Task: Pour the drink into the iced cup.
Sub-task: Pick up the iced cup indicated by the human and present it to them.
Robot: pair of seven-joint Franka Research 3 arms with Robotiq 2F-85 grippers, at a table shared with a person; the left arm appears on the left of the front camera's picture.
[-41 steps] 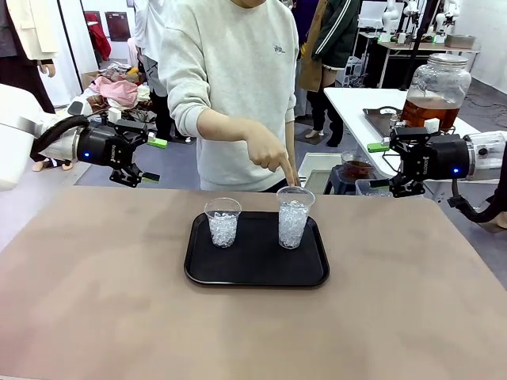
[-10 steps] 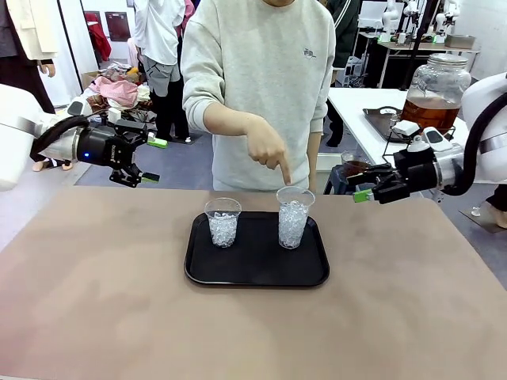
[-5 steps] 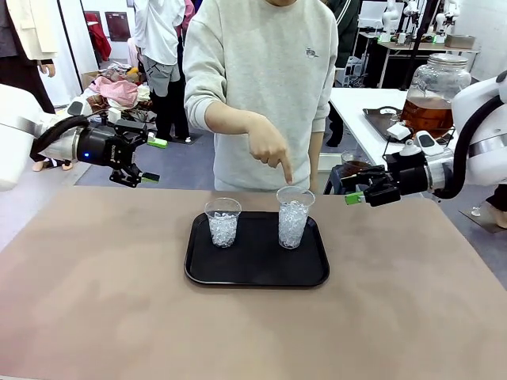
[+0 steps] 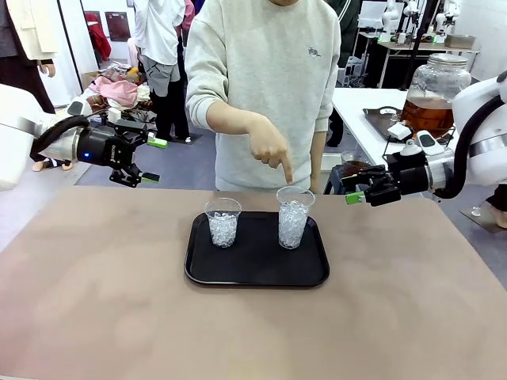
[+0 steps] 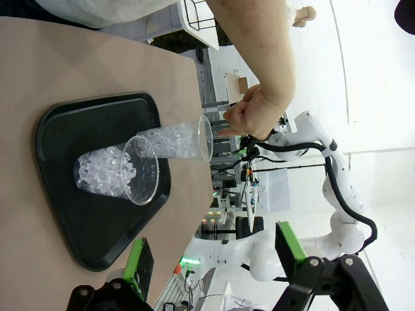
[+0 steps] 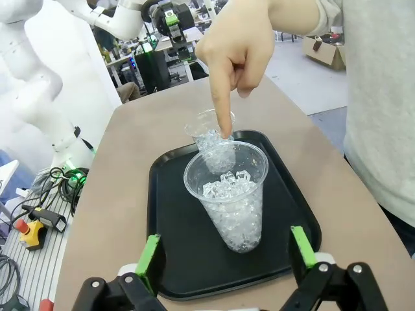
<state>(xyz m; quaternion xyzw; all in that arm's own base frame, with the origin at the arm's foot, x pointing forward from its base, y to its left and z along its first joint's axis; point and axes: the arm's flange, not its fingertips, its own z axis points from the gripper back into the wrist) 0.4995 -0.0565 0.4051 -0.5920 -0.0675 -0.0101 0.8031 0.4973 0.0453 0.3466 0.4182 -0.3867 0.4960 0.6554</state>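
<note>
Two clear cups of ice stand on a black tray point(image 4: 257, 273): a short cup point(image 4: 223, 222) on the left and a taller iced cup point(image 4: 294, 217) on the right. A person's hand point(image 4: 269, 149) points a finger down at the taller cup's rim. My right gripper point(image 4: 351, 190) hangs open just right of that cup, facing it; its wrist view has the taller cup point(image 6: 232, 194) between the open fingers point(image 6: 149, 258). Far to the left, above the table's edge, my left gripper point(image 4: 154, 161) is open and empty. The amber-brown drink point(image 4: 428, 111) sits in a big glass jar at the back right.
The jar stands on a white side table point(image 4: 356, 107) behind my right arm. A dark container point(image 4: 356, 168) sits just behind the right gripper. The person stands at the far edge. Brown tabletop point(image 4: 253, 332) lies bare in front of the tray.
My right gripper has swung from beside the jar to point at the taller cup, and over the last second crept slightly left. The left arm and the pointing hand held still.
</note>
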